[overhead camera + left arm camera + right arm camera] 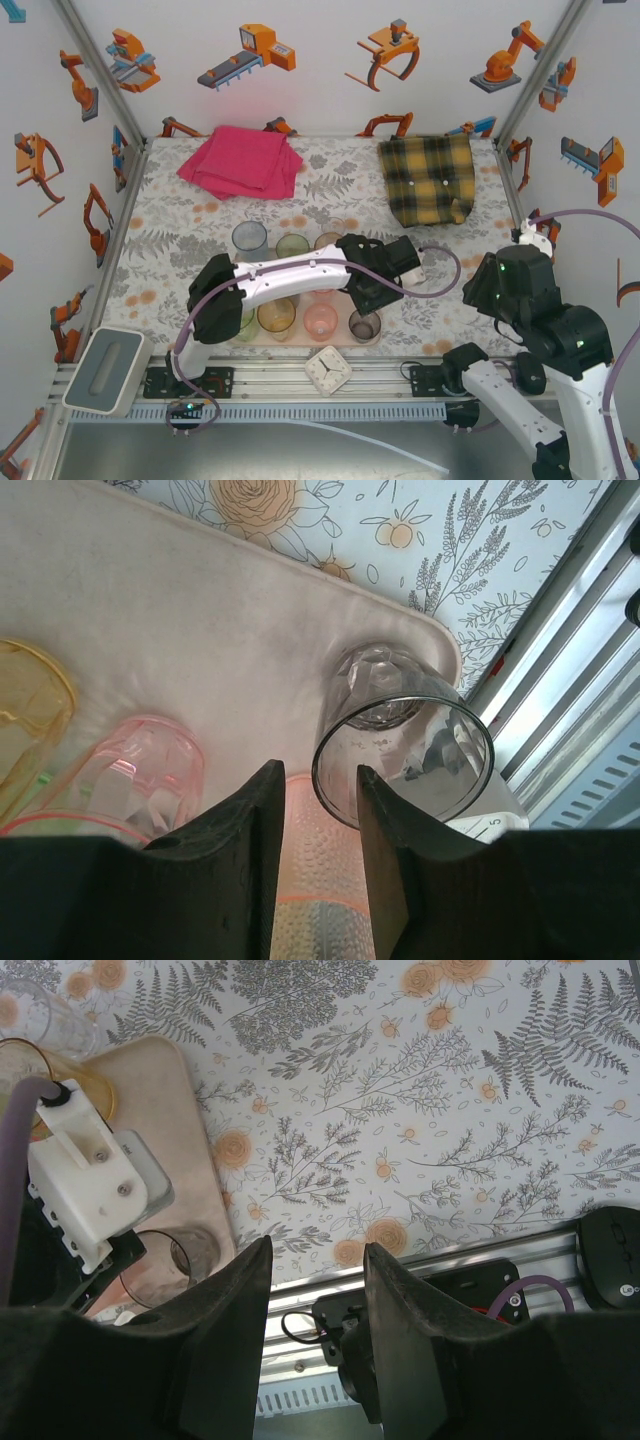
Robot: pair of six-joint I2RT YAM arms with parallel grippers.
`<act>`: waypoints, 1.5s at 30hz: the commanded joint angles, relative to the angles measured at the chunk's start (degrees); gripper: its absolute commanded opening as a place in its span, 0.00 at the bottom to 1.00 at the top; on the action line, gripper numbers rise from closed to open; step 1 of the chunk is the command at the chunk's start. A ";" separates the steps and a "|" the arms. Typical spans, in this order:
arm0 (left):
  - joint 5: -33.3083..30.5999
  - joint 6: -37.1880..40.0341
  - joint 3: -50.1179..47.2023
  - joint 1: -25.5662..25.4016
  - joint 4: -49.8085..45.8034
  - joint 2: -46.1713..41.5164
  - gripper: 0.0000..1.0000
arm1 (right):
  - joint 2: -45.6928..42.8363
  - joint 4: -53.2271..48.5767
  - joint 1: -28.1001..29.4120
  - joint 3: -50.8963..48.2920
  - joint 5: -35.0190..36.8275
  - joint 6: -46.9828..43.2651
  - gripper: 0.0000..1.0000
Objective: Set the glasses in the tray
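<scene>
The smoky grey glass [400, 730] stands upright in the near right corner of the pale-pink tray [150, 610], close to its low rim and the metal rail [560, 680]. The left hand [320, 780] is slightly spread astride the glass wall. A skewed lift could hook the rim and tip the glass over the edge, or nudge the pink glass [140, 765] just beside. Bare tray lies beyond. The right hand [318, 1260], spread and empty, hovers over open worktop [450, 1110].
</scene>
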 commanded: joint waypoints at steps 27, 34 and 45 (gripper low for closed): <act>-5.76 10.60 17.03 27.54 -6.66 -21.36 0.64 | 16.78 3.54 -0.30 17.79 -3.41 -9.73 0.49; -0.48 8.02 5.82 43.09 -3.13 -30.29 0.73 | 28.60 11.28 -0.27 21.79 -13.00 -15.57 0.50; 3.18 7.74 -8.66 56.24 -1.42 -34.62 0.78 | 54.95 16.35 -0.41 36.44 -21.91 -22.58 0.51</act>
